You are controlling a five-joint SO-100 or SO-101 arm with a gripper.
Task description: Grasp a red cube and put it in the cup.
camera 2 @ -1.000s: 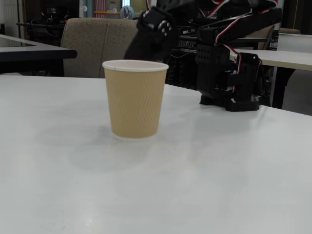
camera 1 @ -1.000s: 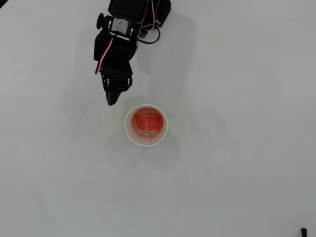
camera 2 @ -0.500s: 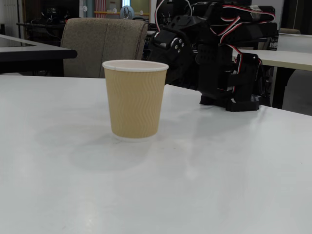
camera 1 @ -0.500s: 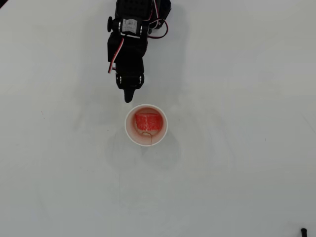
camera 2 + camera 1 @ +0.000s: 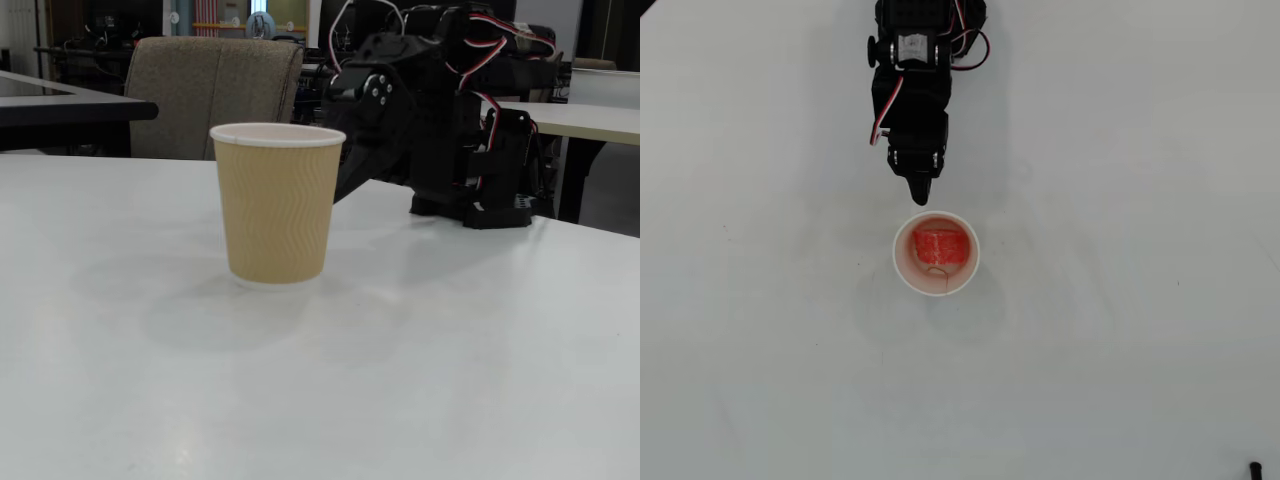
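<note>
1. Cube location: red cube (image 5: 939, 246) sits inside the cup (image 5: 902, 262), down on the bottom, toward the rim side nearest the arm in the overhead view. Not visible in the fixed view; the cup (image 5: 277, 205) wall hides it.
2. Key relation: gripper (image 5: 921, 196) tip lies just outside the cup rim, on the upper side in the overhead view, slightly left of the cup's centre line. Cube is below the tip in that picture, past the rim. Tip and rim look near but apart; no touching seen.
3. Jaws: pressed together into one narrow black point, nothing between them. Empty.
4. Arm pose: arm runs down from the top edge of the overhead view, roughly straight toward the cup, wrist servo and red-white wires on top. In the fixed view the gripper (image 5: 345, 185) slants down behind the cup's right side, tip low, hidden partly by the cup wall.
5. Cup: upright on the white table (image 5: 1120, 330), tan ribbed wall, white rolled rim.
6. Judgement: placing looks done. Coming move likely bringing the closed tip further right in the overhead view, in line with the cup's middle, so watch the tip doesn't clip the rim and tip the cup.
</note>
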